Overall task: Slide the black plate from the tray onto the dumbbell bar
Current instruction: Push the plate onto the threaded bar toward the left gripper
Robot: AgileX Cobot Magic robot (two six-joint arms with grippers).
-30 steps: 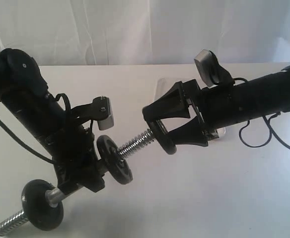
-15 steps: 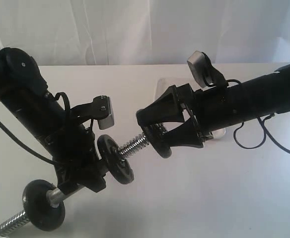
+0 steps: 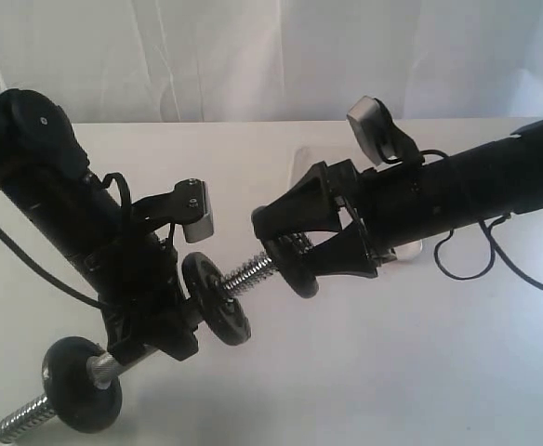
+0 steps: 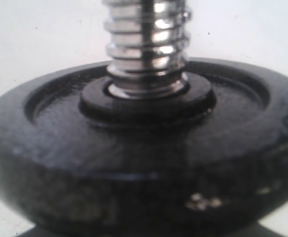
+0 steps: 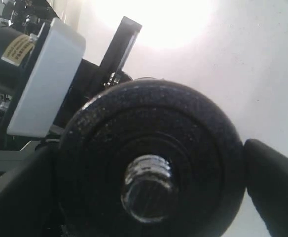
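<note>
plate [image 5: 183, 148] btwn R fingers [image 5: 277, 187], on bar [image 3: 248, 272]

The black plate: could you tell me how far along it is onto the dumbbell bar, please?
Done: the right gripper holds the black plate, and the threaded tip of the dumbbell bar pokes through its hole. In hand: the left gripper steadies the bar. Left: slide the plate down to the mounted disc, then release.

The black plate [image 5: 193, 133] looks speckled; the dumbbell bar [image 4: 146, 44] is shiny ribbed chrome; the counter [image 3: 420, 353] is plain white.
</note>
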